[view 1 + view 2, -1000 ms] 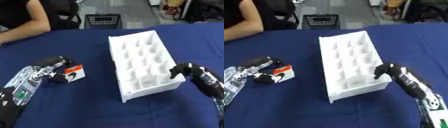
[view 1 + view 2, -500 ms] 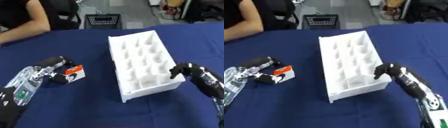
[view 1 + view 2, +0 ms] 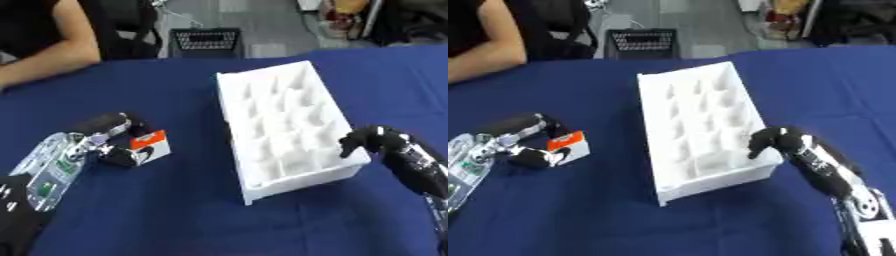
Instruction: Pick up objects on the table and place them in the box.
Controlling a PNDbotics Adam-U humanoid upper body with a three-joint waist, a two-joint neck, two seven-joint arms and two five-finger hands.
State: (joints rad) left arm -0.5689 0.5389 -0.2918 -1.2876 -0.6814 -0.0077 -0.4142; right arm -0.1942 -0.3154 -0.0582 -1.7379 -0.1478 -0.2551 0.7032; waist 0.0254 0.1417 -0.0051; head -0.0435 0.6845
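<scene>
Left hand (image 3: 109, 137) with fingers curled round a small orange-and-white carton (image 3: 149, 146) on the blue desk (image 3: 175, 210); the white box (image 3: 284, 130) lies to its right, long axis running away. Right hand (image 3: 372, 141), fingers curled, rests at the box's near right corner.

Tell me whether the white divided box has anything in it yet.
Empty, as far as shows. Every visible compartment of the white box is bare, and the small orange and white object is on the table in the left hand.
</scene>
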